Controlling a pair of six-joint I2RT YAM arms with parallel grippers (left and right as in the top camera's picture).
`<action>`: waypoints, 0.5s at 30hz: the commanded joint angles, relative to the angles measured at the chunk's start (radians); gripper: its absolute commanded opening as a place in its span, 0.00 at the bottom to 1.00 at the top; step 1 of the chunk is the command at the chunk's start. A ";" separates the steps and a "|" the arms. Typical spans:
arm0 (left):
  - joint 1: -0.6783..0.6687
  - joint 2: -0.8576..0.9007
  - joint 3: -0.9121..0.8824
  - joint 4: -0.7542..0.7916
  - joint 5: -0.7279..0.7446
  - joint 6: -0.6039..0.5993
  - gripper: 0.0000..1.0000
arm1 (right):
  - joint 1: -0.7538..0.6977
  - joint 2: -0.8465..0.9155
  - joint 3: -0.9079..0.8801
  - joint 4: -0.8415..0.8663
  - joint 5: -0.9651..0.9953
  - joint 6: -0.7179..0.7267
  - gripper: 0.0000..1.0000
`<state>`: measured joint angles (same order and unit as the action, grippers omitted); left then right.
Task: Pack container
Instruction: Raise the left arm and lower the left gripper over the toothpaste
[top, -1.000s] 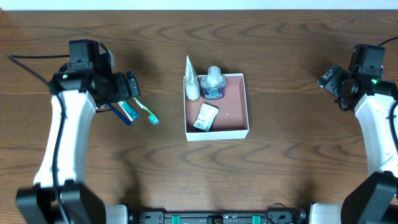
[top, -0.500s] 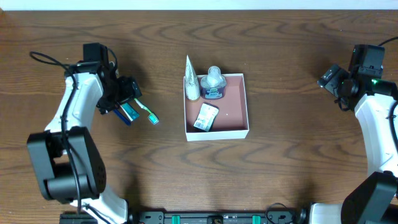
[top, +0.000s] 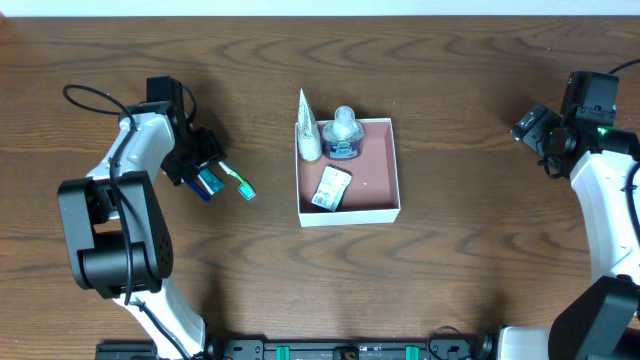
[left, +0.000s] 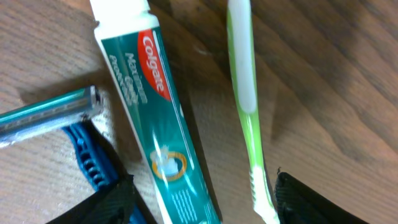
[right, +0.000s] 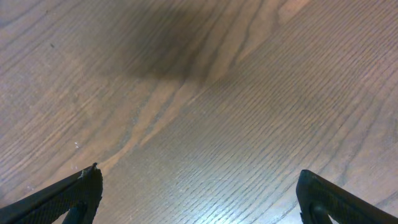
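Note:
The container (top: 380, 210), a square white-walled box with a pinkish-brown inside, sits mid-table and holds a white tube (top: 308, 130), a small clear bottle (top: 343, 133) and a small packet (top: 330, 187). Left of it lie a teal Colgate toothpaste tube (left: 158, 118), a green toothbrush (left: 244, 87) and a blue razor (left: 46, 115). My left gripper (top: 205, 172) is open and low over them, its fingers (left: 199, 202) straddling the toothpaste and the toothbrush handle. My right gripper (top: 530, 125) is open and empty over bare wood (right: 199, 193) at the far right.
The dark wooden table (top: 450, 280) stretches around the box. The toiletries lie close together on the left (top: 225, 180). A black cable (top: 85, 92) loops by the left arm.
My left arm has shifted its wrist slightly right and lower toward the toiletries. The toiletries, the box and the right arm have not moved.

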<state>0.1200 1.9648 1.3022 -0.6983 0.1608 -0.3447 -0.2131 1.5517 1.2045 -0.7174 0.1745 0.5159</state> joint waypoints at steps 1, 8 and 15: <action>0.003 0.027 0.009 0.008 -0.016 -0.009 0.65 | -0.003 0.006 0.005 -0.001 0.005 0.011 0.99; 0.003 0.055 0.009 0.012 -0.020 -0.009 0.54 | -0.003 0.006 0.005 -0.001 0.005 0.011 0.99; 0.003 0.055 0.005 0.027 -0.035 -0.009 0.53 | -0.003 0.006 0.005 -0.001 0.005 0.011 0.99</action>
<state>0.1200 1.9976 1.3022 -0.6773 0.1490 -0.3473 -0.2131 1.5517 1.2045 -0.7177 0.1745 0.5159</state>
